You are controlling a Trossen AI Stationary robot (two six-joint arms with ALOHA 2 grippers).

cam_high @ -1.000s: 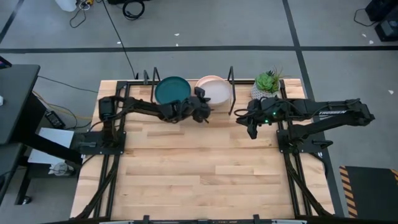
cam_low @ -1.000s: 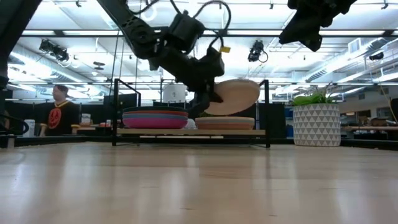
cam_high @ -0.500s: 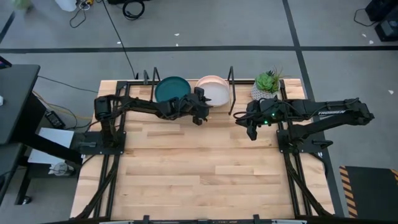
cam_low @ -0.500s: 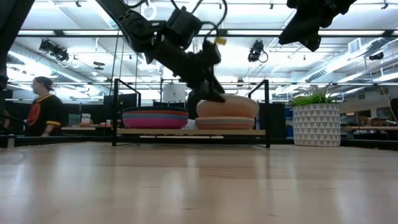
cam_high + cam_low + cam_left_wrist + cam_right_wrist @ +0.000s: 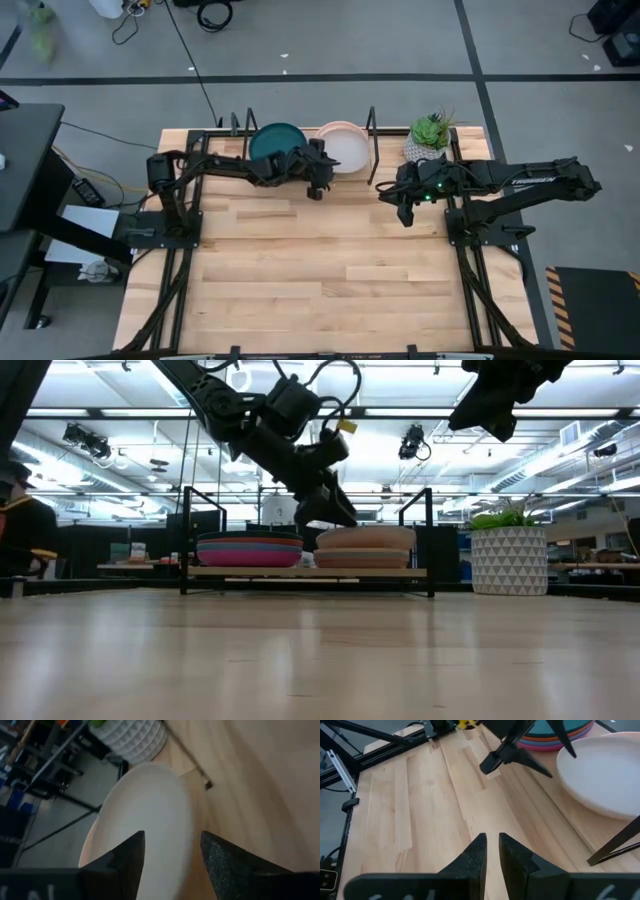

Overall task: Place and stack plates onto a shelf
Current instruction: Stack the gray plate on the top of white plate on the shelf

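Released since the earlier frames, the cream plate (image 5: 345, 146) now lies flat on the right-hand stack, where a second ago it hung tilted in the left gripper (image 5: 318, 180). That gripper has drawn back to the shelf's front edge, its two dark, grainy fingers (image 5: 227, 865) spread apart with nothing between them. Round, matte and low-rimmed, the cream plate tops a tan one — beside them, a dark teal plate (image 5: 277, 143) caps the left stack. Both stacks rest on the light-wood shelf (image 5: 310, 571) with thin black uprights. The right gripper (image 5: 403, 208) hovers near the potted plant (image 5: 431, 131), fingers nearly together, empty.
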